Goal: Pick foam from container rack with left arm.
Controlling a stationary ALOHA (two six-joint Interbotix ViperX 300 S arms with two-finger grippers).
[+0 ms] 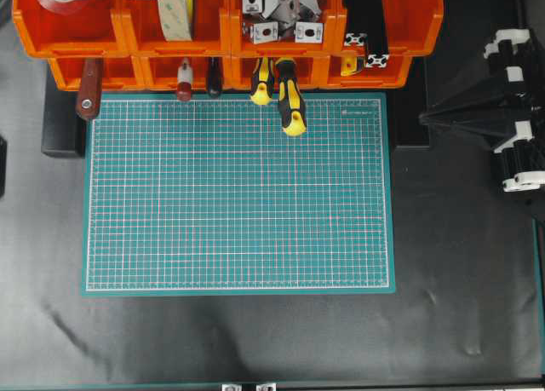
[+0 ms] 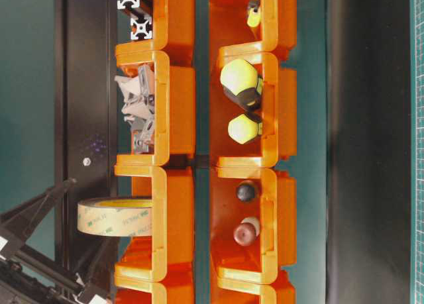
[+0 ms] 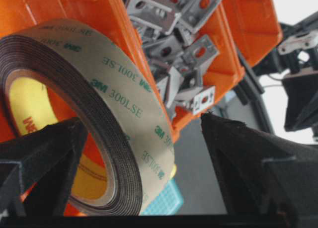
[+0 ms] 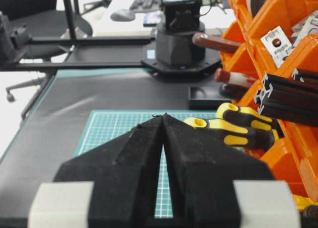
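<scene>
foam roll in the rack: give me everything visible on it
The foam is a large ring of tape: beige liner printed 3M 300LSE in green, dark wound edge, yellow core, wide open centre. It stands on edge in an upper bin of the orange rack, beside the bin of metal brackets, and juts past the bin's rim. The left gripper is open, one finger at the ring's face, the other to its right. Contact cannot be told.

Bright, even light throughout (floor blown white in the right wrist view), near fingers blurred.
</scene>
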